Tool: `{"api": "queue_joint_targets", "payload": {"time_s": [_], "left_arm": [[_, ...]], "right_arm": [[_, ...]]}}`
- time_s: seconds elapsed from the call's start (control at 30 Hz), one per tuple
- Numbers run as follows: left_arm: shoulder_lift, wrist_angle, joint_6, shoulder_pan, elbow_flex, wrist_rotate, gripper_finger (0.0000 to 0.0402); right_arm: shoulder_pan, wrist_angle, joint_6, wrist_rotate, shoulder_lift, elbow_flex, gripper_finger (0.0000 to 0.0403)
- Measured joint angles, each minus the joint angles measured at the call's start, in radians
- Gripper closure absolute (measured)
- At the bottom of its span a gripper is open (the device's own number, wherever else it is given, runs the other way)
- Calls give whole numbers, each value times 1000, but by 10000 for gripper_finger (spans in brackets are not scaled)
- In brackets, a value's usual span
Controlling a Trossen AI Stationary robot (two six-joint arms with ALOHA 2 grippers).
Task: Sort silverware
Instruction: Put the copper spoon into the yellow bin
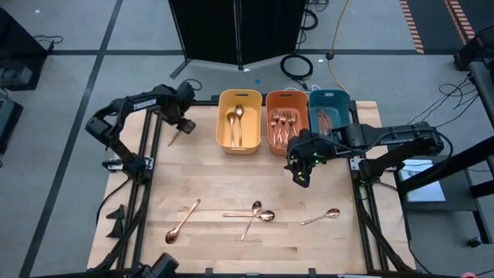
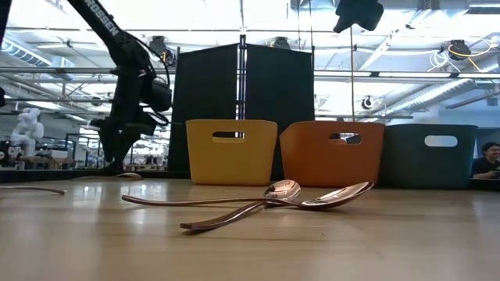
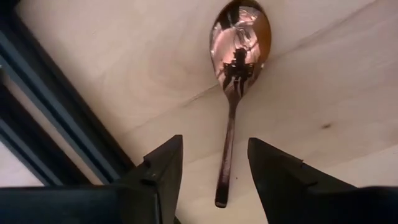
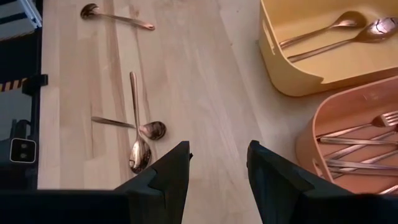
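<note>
The silverware is copper-coloured. One spoon (image 3: 233,93) lies flat on the wooden table (image 1: 231,185) near its far left corner (image 1: 176,137). My left gripper (image 3: 214,168) hangs over this spoon (image 1: 184,125), pointing down and open. Its fingers stand on either side of the handle's end without touching it. My right gripper (image 4: 219,168) is open and holds nothing; it hovers above the table in front of the orange bin (image 1: 301,171). Several more spoons lie near the table's front edge: one (image 1: 183,220), a crossed pair (image 1: 252,215) and another (image 1: 330,215).
Three bins stand in a row at the far edge: yellow (image 1: 238,143) with spoons, orange (image 1: 287,96) with forks, teal (image 1: 329,96) with knives. A dark frame rail (image 3: 56,118) runs along the table's left edge beside my left gripper. Bare wood lies mid-table.
</note>
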Motion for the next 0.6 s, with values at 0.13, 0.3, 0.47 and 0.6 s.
{"api": "queue_joint_targets", "payload": {"time_s": [0.13,0.3,0.47,0.6], "left_arm": [[35,6,20,-1,0,34,218],[90,72,20,-1,0,36,217],[121,115,20,-2,0,45,217],[153,111,19,-2,3,48,221]], "right_arm": [[2,0,0,0,0,0,255],[3,0,-1,0,0,0,255],[6,0,0,0,0,0,255],[9,-4,14,0,0,0,255]]}}
